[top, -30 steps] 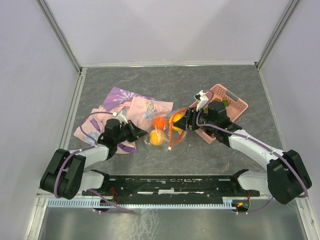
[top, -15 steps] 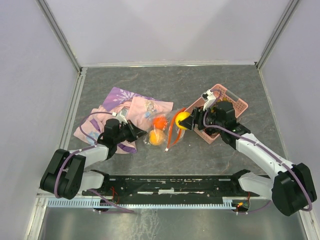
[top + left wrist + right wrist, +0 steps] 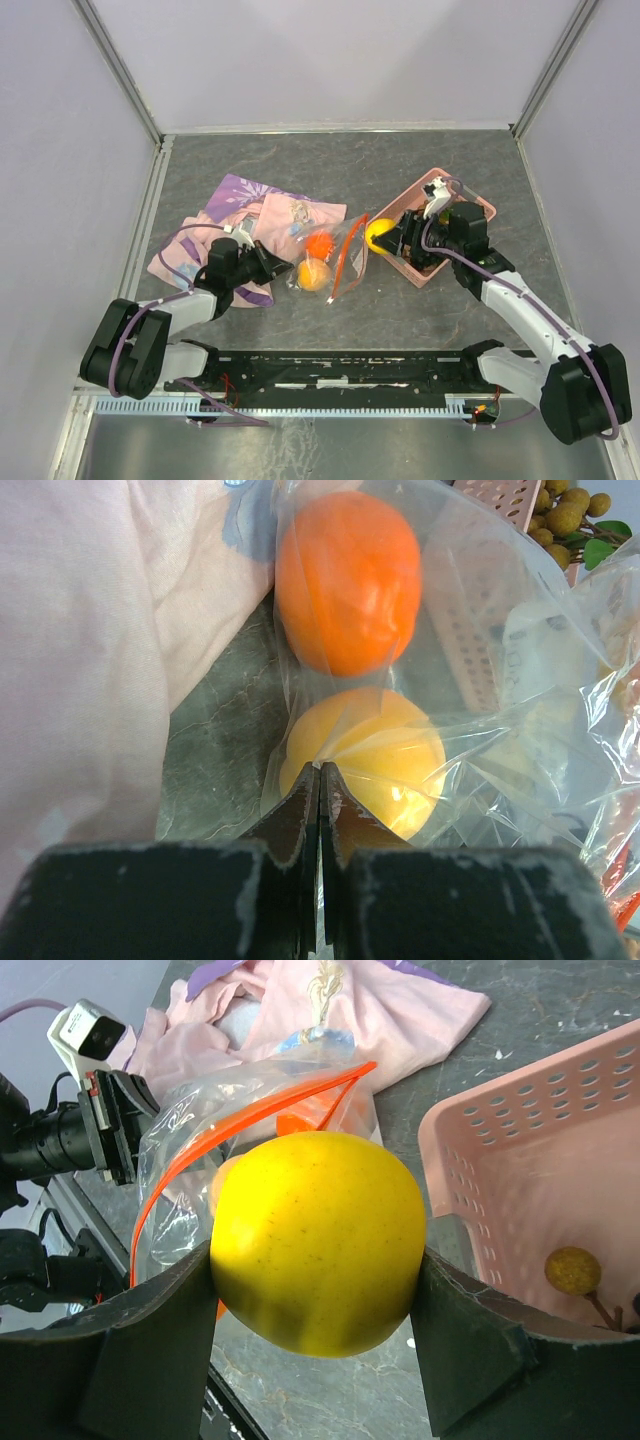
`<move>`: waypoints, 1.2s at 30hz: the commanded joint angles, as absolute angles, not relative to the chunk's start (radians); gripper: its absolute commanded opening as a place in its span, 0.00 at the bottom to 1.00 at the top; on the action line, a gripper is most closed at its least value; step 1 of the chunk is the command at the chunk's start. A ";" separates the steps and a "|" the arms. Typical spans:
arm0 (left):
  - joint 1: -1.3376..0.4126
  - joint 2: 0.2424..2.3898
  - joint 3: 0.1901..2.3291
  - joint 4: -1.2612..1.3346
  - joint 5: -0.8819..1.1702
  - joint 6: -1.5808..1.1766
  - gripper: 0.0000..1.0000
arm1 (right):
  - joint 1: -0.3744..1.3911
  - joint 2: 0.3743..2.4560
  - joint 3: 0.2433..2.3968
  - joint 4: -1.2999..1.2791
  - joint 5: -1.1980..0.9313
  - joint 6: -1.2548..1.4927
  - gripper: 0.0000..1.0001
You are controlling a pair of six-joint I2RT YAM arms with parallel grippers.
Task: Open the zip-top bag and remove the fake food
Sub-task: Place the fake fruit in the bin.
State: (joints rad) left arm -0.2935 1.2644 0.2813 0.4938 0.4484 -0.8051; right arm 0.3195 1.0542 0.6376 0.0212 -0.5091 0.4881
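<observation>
The clear zip-top bag [image 3: 340,256] lies on the table with its orange-red strip [image 3: 250,1110] gaping open. My left gripper [image 3: 320,770] is shut on a pinch of the bag's plastic at its closed end. Inside the bag sit a red-orange fruit [image 3: 347,580] and a yellow-orange fruit [image 3: 385,755]. My right gripper [image 3: 315,1280] is shut on a yellow fruit [image 3: 318,1230], held in the air between the bag's mouth and the pink basket [image 3: 468,200]. From above, the yellow fruit [image 3: 377,231] hangs at the basket's left edge.
A pink-purple patterned cloth [image 3: 255,215] lies left of the bag, under my left arm. The pink perforated basket [image 3: 520,1130] holds a tan grape bunch [image 3: 567,1268] and other small fruit. Metal walls border the table on both sides and at the back.
My right gripper has carried the yellow fruit out of the bag's mouth and to the right, up to the basket's edge. The left gripper has kept its pinch on the bag.
</observation>
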 commanded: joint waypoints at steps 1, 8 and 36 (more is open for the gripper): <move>-0.287 1.246 0.279 0.502 0.453 -0.762 0.03 | 0.279 1.026 0.627 0.050 -0.540 0.488 0.37; -0.287 1.250 0.280 0.503 0.457 -0.761 0.03 | 0.213 1.018 0.606 0.066 -0.543 0.515 0.37; -0.285 1.266 0.281 0.520 0.477 -0.764 0.03 | 0.109 1.147 0.570 0.176 -0.527 0.609 0.42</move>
